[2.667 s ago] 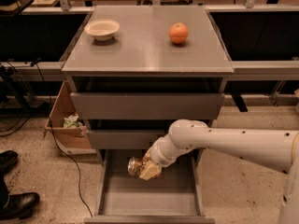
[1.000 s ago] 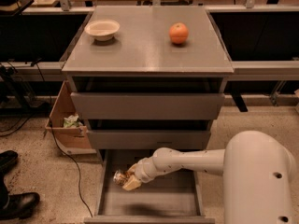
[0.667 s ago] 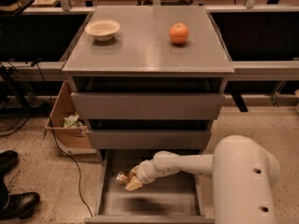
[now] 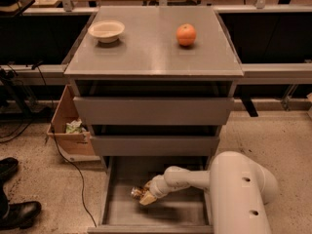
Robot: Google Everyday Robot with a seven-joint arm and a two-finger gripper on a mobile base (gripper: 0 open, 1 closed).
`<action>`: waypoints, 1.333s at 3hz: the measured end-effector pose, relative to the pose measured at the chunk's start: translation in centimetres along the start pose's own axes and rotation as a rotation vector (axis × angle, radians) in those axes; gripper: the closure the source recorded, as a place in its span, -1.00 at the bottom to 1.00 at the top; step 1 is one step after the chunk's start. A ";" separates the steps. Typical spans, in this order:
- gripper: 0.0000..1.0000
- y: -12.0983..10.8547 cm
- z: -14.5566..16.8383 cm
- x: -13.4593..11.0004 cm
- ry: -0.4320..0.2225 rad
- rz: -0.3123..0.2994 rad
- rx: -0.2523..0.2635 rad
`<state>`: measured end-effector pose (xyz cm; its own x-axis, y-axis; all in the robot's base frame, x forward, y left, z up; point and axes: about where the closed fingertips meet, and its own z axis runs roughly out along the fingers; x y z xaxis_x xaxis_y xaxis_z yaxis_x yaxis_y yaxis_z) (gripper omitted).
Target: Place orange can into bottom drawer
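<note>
The bottom drawer (image 4: 180,212) is pulled open at the foot of the grey cabinet, showing its flat floor. My gripper (image 4: 145,197) reaches down into it from the right, over the left part of the floor. It is shut on the orange can (image 4: 137,193), whose gold body and silver end stick out to the left of the fingers. The can lies on its side, at or just above the drawer floor; I cannot tell whether it touches. My white arm (image 4: 234,189) fills the lower right of the view.
Two closed grey drawers (image 4: 153,110) sit above the open one. On the cabinet top stand a white bowl (image 4: 106,30) and a round orange fruit (image 4: 186,34). A cardboard box (image 4: 68,126) and a cable lie left of the cabinet; black shoes (image 4: 17,212) stand at far left.
My gripper has carried the can down and leftward from the drawer's mouth to low over its floor. In the last second it has moved lower.
</note>
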<state>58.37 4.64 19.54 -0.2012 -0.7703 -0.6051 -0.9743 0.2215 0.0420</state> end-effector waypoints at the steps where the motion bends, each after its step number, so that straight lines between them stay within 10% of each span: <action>1: 1.00 0.2 0.3 2.4 0.015 0.002 0.008; 4: -0.23 0.3 1.2 4.0 -0.016 0.045 0.074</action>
<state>57.38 2.37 16.17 -0.2425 -0.7492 -0.6164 -0.9540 0.2995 0.0113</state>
